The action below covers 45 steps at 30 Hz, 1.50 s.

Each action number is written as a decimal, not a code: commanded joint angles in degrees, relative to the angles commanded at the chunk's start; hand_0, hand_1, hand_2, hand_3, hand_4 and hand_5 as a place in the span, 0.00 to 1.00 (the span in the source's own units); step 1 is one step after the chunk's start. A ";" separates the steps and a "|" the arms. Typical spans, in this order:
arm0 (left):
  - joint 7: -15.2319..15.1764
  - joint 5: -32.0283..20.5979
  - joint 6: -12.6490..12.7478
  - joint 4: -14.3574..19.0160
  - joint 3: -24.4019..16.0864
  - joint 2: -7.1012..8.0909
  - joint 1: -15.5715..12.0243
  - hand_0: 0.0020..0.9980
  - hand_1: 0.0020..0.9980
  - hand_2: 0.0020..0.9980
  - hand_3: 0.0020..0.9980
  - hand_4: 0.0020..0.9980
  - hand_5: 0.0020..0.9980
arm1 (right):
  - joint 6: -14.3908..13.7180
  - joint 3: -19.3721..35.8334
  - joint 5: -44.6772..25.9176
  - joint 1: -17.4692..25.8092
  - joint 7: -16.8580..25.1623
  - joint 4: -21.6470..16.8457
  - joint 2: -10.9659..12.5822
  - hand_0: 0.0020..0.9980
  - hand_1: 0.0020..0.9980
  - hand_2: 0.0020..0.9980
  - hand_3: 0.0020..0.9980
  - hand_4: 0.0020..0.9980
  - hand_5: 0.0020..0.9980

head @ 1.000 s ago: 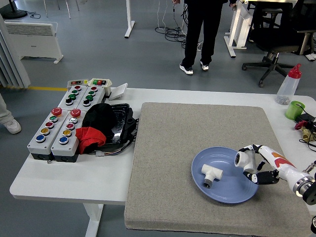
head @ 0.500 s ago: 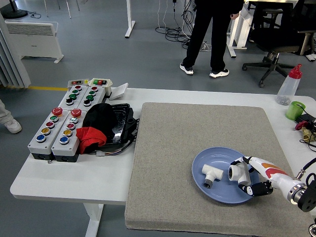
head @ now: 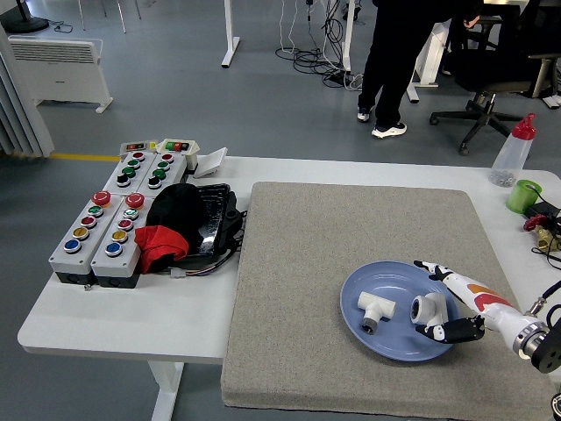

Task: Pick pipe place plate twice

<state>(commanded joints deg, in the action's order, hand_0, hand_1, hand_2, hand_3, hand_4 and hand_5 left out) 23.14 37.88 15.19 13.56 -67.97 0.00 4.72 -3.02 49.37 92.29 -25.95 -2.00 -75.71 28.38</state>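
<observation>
1. Blue plate (head: 386, 346) lies on the grey mat (head: 351, 263), toward the mat's near right corner.
2. White T-shaped pipe fitting (head: 375, 308) lies in the plate, left of plate centre, one open end facing the near edge.
3. Second white pipe fitting (head: 429, 308), an elbow-like piece with its round opening facing left, sits on the plate's right part, just right of the T-piece and apart from it.
4. Right hand (head: 450, 303), white with orange marks and black lower fingers, comes in from the lower right and reaches over the plate's right rim. Fingers spread: one white finger points up-left past the second fitting, black fingers lie below it. The hand is right against the fitting; cannot tell whether it touches. No closed grasp visible.
5. Left of the mat: at least four grey push-button boxes (head: 105, 228), and between them and the mat a black tray (head: 215, 219) with black and red cloth.
6. Right of the mat, at the table's far right: green cup (head: 524, 195), clear bottle with red cap (head: 511, 153).
7. Person's legs in black (head: 399, 61) on the floor beyond the table.
</observation>
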 joint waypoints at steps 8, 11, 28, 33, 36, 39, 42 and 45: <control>-0.19 -0.06 -0.17 -0.09 0.11 0.00 0.47 0.63 0.61 0.64 0.71 0.63 1.00 | -10.22 5.56 -8.27 1.50 7.29 0.67 -1.48 0.95 0.90 1.00 0.97 0.78 0.36; -0.31 -0.15 -0.21 -0.13 0.18 0.00 0.57 0.63 0.61 0.64 0.71 0.63 1.00 | -15.19 8.26 -14.52 2.48 11.57 1.19 -2.38 0.95 0.90 1.00 0.97 0.78 0.36; -0.84 -0.38 -0.32 -0.28 0.41 0.00 0.72 0.63 0.61 0.64 0.71 0.63 1.00 | -17.26 34.31 -55.86 13.29 16.44 1.40 -11.09 0.84 0.81 0.94 0.86 0.56 0.46; -0.86 -0.09 -0.33 -0.30 0.23 0.00 0.75 0.63 0.61 0.64 0.71 0.63 1.00 | -15.82 38.08 -60.11 16.27 15.89 1.67 -13.77 0.81 0.78 0.89 0.83 0.54 0.50; -0.95 -0.23 -0.30 -0.32 0.33 0.00 0.75 0.63 0.61 0.64 0.71 0.63 1.00 | -15.01 39.16 -60.29 17.40 15.90 1.83 -14.86 0.81 0.78 0.89 0.83 0.54 0.50; -0.91 -0.15 -0.29 -0.32 0.33 0.00 0.77 0.63 0.60 0.64 0.70 0.63 1.00 | -14.47 39.76 -60.71 17.96 15.97 1.95 -15.47 0.79 0.75 0.84 0.79 0.53 0.54; -0.71 0.34 -0.20 -0.27 -0.03 0.00 0.75 0.63 0.60 0.64 0.70 0.63 1.00 | -14.26 39.93 -60.83 18.07 16.08 1.84 -15.59 0.79 0.75 0.83 0.79 0.52 0.55; -0.47 0.87 -0.14 -0.22 -0.36 0.00 0.62 0.63 0.60 0.64 0.70 0.63 1.00 | -14.22 40.05 -61.02 18.23 16.24 1.73 -15.54 0.79 0.75 0.83 0.79 0.52 0.55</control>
<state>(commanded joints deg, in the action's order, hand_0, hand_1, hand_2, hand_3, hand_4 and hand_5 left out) 22.67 38.75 15.06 13.34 -68.33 0.00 5.34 -17.24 89.42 31.28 -7.72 14.23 -73.98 12.85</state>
